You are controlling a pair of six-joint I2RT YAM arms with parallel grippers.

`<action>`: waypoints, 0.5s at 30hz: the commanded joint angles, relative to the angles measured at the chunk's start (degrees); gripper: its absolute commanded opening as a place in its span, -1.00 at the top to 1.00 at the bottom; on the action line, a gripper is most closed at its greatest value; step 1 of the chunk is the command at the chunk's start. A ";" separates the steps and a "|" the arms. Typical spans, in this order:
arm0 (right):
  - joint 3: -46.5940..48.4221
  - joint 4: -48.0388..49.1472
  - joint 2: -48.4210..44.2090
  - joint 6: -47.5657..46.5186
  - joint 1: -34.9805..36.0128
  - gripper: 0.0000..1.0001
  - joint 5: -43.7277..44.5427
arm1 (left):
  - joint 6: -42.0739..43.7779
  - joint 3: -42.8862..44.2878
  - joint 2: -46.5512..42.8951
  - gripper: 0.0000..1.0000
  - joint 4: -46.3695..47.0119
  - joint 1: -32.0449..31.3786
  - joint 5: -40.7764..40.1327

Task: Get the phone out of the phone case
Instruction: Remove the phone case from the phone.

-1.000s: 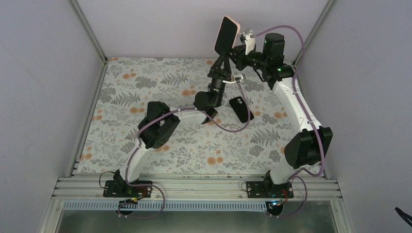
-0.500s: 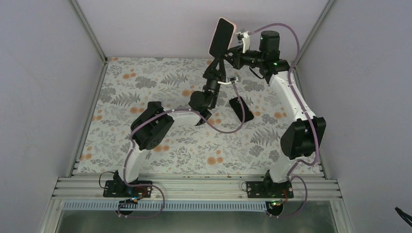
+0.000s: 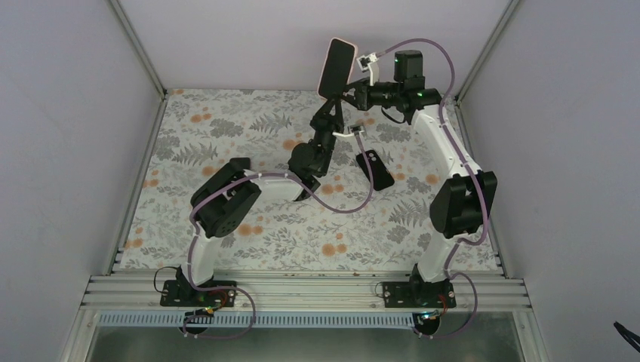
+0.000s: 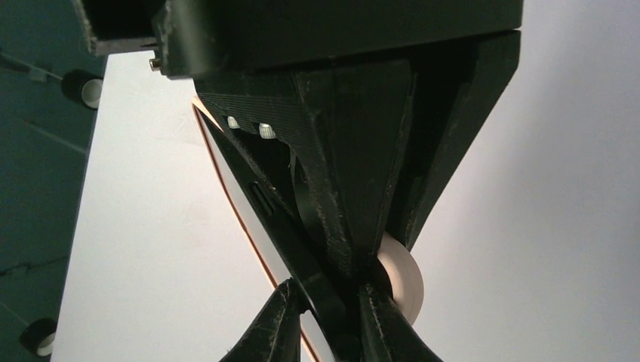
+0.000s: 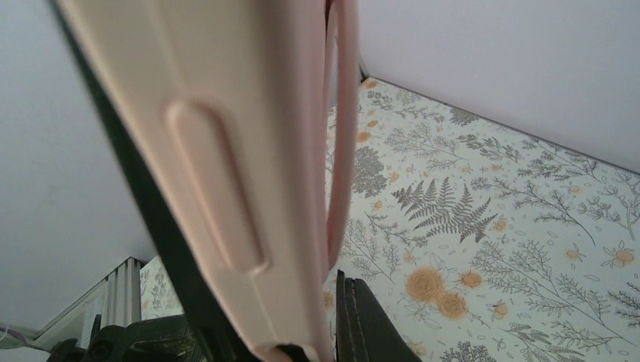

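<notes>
— Top external view: your left gripper [image 3: 334, 104] has just pinched down on the lower end of the phone [image 3: 337, 66], and both arms have swung the handset left along the back wall.
— So both grippers have it?
— Yes. Your right gripper [image 3: 353, 88] is clamped tight on the pink phone case [image 5: 211, 188]. The phone looks not yet out, so peeling can start. Pose, near to far: left elbow folded low over the floral table [image 3: 189, 151], forearm rearing up; right arm stretched tall, wrist bent left; phone aloft, well above the table.
</notes>
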 commanded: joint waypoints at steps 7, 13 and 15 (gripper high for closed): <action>-5.26 -3.31 2.01 -2.53 -1.21 0.94 22.87 | 1.16 -3.46 -14.40 0.70 23.42 -2.30 2.57; -4.57 -4.16 2.27 -2.32 -1.23 0.94 21.12 | 0.41 -5.68 -16.54 0.70 21.17 -2.86 1.95; -4.57 -4.83 2.23 -2.12 -1.23 0.94 19.32 | 0.25 -6.70 -16.55 0.79 21.15 -2.85 1.88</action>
